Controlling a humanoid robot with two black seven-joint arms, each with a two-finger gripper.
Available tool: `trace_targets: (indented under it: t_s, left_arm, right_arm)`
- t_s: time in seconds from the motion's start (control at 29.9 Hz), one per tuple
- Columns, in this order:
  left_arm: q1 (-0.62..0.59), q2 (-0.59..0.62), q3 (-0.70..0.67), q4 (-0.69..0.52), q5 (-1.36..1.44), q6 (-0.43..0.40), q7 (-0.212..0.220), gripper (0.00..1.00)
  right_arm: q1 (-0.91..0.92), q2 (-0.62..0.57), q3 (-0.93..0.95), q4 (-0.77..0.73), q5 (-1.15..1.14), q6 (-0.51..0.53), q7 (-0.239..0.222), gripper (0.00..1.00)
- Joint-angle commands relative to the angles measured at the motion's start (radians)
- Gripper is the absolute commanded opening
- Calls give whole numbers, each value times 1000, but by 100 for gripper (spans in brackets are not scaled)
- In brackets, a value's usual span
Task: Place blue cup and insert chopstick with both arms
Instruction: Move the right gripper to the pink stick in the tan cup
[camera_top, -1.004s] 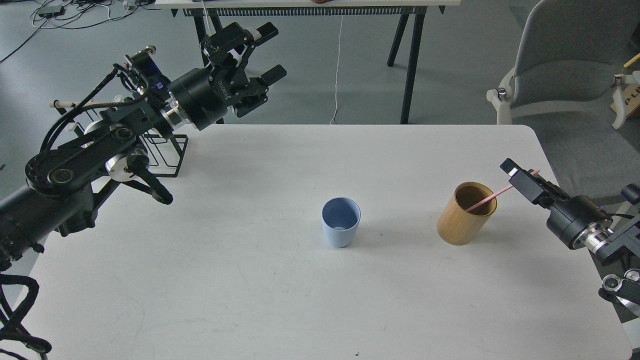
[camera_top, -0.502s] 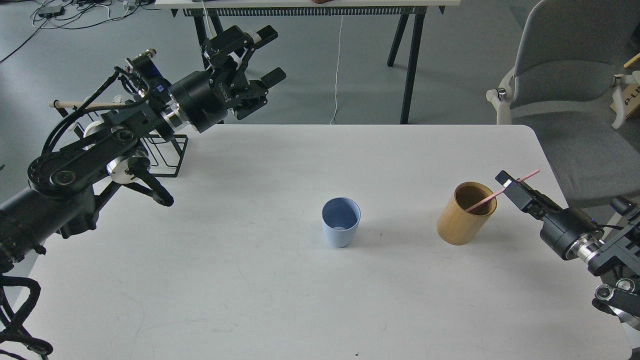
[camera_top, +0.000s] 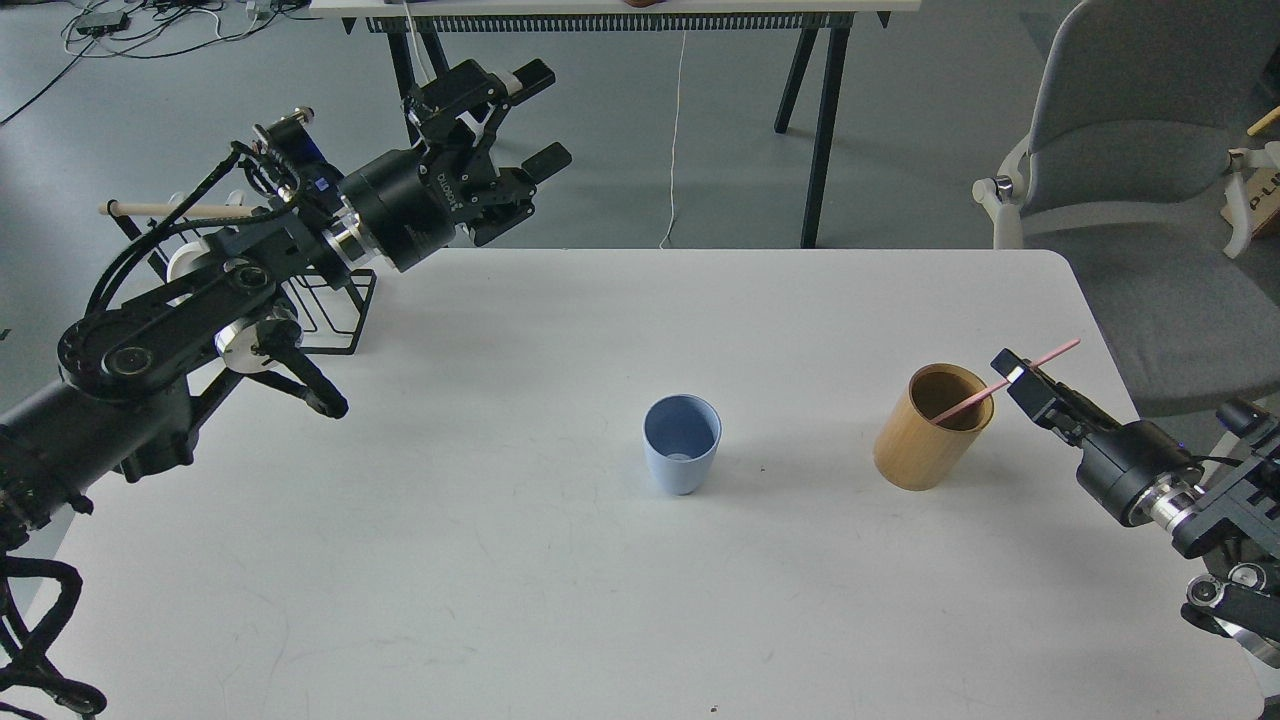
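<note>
The blue cup (camera_top: 682, 445) stands upright and empty near the middle of the white table (camera_top: 560, 590). The pink chopstick (camera_top: 965, 404) leans in the tan wooden holder (camera_top: 930, 440) to the cup's right, its upper end pointing up and right. My right gripper (camera_top: 1018, 377) sits just right of the holder's rim, at the stick. It is seen from the side and dark, reaching toward the holder, so its fingers cannot be told apart. My left gripper (camera_top: 538, 115) is open and empty, held high over the table's far left edge.
A black wire rack (camera_top: 335, 310) with a pale wooden dowel (camera_top: 170, 209) stands at the table's left edge behind my left arm. A grey chair (camera_top: 1130, 150) is beyond the right corner. A trestle table (camera_top: 820, 120) stands behind.
Whether my right gripper has closed at all cannot be told; the pink stick stayed leaning in the tan holder. My left arm shifted slightly; its gripper stays open.
</note>
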Motion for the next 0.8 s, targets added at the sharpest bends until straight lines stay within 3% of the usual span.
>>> trace_targets:
  t_s: [0.0, 0.17, 0.77]
  left_arm:
    - [0, -1, -2, 0, 0, 0, 0, 89]
    - [0, -1, -2, 0, 0, 0, 0, 89]
    - [2, 1, -2, 0, -75, 0, 0, 89]
  right_arm:
    - [2, 0, 1, 2, 0, 0, 0, 30]
    - [2, 0, 1, 4, 0, 0, 0, 21]
    - [3, -14, 1, 70, 0, 0, 0, 9]
